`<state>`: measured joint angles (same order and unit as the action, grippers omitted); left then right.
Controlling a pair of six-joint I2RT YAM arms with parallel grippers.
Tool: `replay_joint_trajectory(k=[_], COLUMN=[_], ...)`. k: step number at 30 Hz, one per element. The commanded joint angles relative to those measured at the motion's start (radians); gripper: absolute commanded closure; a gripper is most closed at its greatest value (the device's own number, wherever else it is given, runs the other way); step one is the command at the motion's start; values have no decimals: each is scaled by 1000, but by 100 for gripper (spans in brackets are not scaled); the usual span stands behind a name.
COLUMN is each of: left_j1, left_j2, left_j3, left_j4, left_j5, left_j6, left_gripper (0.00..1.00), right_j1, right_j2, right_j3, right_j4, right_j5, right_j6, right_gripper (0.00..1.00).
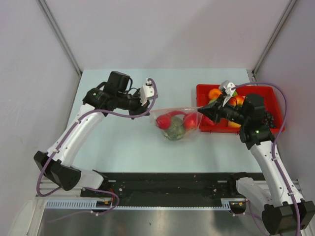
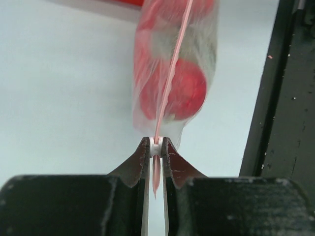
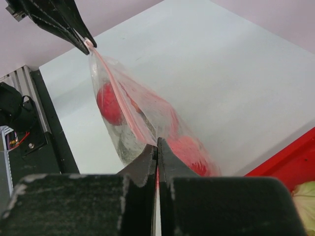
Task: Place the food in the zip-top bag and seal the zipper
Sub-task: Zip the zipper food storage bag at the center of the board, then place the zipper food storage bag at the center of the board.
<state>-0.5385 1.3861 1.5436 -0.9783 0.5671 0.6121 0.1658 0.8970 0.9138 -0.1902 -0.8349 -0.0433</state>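
Observation:
The clear zip-top bag (image 1: 174, 124) hangs between my two grippers, held up off the table. It holds red food pieces (image 1: 165, 121) and a round green melon (image 1: 173, 132). My left gripper (image 1: 150, 111) is shut on the white slider at the left end of the pink zipper (image 2: 170, 78). My right gripper (image 1: 199, 112) is shut on the zipper's right end (image 3: 129, 106). The bag also shows in the left wrist view (image 2: 174, 64) and in the right wrist view (image 3: 147, 123). More orange and green food (image 1: 214, 93) lies in the red tray.
The red tray (image 1: 275, 98) stands at the right rear, under my right arm. A black rail (image 1: 167, 183) runs along the table's near edge. Grey walls close the table on the left, right and back.

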Motion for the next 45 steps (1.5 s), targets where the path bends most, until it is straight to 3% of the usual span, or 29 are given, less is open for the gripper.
replay_joint_trajectory(k=[1, 7, 12, 16, 19, 22, 26, 27, 30, 31, 35, 42, 45], left_j1=[97, 146, 236, 276, 290, 299, 299, 298, 264, 253, 177, 146, 120], left_j2=[-68, -82, -26, 27, 62, 68, 27, 19, -36, -53, -127, -234, -282], left_j3=[-20, -34, 42, 113, 173, 202, 78, 43, -147, -201, -487, -638, -665], left_j4=[-83, -33, -13, 79, 142, 136, 110, 90, 66, 70, 144, 176, 170], left_j5=[-39, -73, -75, -104, -133, -96, -35, -10, 37, 40, 13, 39, 43], left_j6=[44, 40, 58, 45, 34, 73, 130, 155, 234, 254, 253, 219, 227], left_gripper=[95, 98, 100, 100, 100, 100, 100, 100, 100, 100, 100, 96, 81], right_j1=[-31, 3, 8, 41, 64, 77, 121, 136, 187, 195, 213, 227, 256], right_j2=[5, 71, 204, 357, 417, 459, 462, 465, 493, 502, 533, 459, 387], right_j3=[20, 22, 74, 128, 149, 151, 149, 148, 120, 106, 34, -67, -140], right_j4=[104, 245, 368, 584, 723, 752, 513, 339, 30, -18, -184, -405, -393], right_j5=[37, 54, 82, 117, 117, 51, -73, -99, -133, -135, -124, -110, -79], right_j6=[20, 37, 63, 132, 109, 46, -197, -287, -582, -693, -878, -1062, -1058], right_gripper=[100, 100, 100, 100, 100, 100, 100, 100, 100, 100, 100, 100, 62])
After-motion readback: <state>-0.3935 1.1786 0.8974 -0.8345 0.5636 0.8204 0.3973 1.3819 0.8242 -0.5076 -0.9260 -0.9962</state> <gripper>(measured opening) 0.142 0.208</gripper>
